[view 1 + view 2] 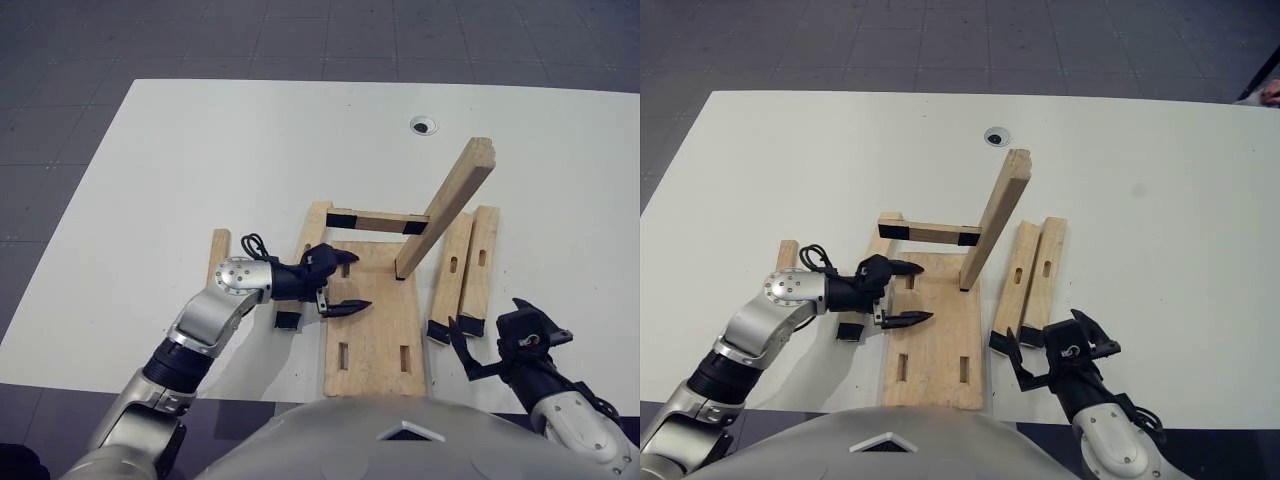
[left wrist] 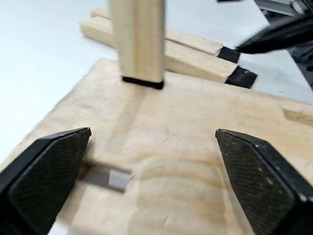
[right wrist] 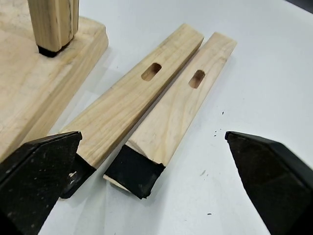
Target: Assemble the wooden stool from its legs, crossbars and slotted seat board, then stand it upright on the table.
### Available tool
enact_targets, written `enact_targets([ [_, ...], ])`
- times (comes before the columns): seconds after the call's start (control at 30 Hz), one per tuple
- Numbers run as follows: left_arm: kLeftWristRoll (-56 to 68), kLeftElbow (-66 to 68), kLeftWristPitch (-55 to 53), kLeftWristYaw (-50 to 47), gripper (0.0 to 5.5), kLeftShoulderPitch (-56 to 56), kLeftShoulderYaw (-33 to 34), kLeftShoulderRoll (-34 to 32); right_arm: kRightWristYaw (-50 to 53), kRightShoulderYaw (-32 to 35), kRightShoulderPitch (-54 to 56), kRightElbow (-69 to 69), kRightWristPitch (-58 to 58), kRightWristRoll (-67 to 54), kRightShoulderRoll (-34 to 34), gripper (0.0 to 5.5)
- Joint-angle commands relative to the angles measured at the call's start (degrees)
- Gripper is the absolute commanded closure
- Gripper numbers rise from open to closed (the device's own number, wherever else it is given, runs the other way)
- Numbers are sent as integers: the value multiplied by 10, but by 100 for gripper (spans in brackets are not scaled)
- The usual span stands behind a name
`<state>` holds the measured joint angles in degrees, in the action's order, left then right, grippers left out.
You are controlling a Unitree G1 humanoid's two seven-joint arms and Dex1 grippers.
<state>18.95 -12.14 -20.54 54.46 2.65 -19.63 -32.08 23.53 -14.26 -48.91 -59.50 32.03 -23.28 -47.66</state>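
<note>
Upright leg [image 1: 447, 203] stands on seat board [image 1: 372, 345], 2 legs [image 1: 447, 287] just right

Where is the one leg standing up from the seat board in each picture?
Left eye view: the standing leg rises from the seat board's far right corner, right of centre.
Right eye view: same leg, about mid-picture.
Left wrist view: ahead of the left gripper, black foot on the board.
Right wrist view: on the board's corner, beside the landmark.
Shared landmark: two slotted legs lying side by side right of the board.
</note>
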Motion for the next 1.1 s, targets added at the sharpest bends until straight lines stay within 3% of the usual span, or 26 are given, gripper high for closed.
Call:
enact_targets([
  [0.03, 30, -59, -23, -13, 77, -21, 57, -20, -17, -4, -14, -5, 17, 40, 21, 3],
  [0.3, 102, -186, -62, -47, 77, -91, 160, -39, -78, 24, -68, -5, 20, 103, 28, 3],
  [0.6, 132, -242, -78, -64, 77, -130, 188, -47, -120, 23, -64, 8, 90, 158, 69, 3],
  [1.1, 171, -306, -92, -93, 77, -177, 202, -48, -144, -25, 41, 96, 155, 191, 224, 3],
])
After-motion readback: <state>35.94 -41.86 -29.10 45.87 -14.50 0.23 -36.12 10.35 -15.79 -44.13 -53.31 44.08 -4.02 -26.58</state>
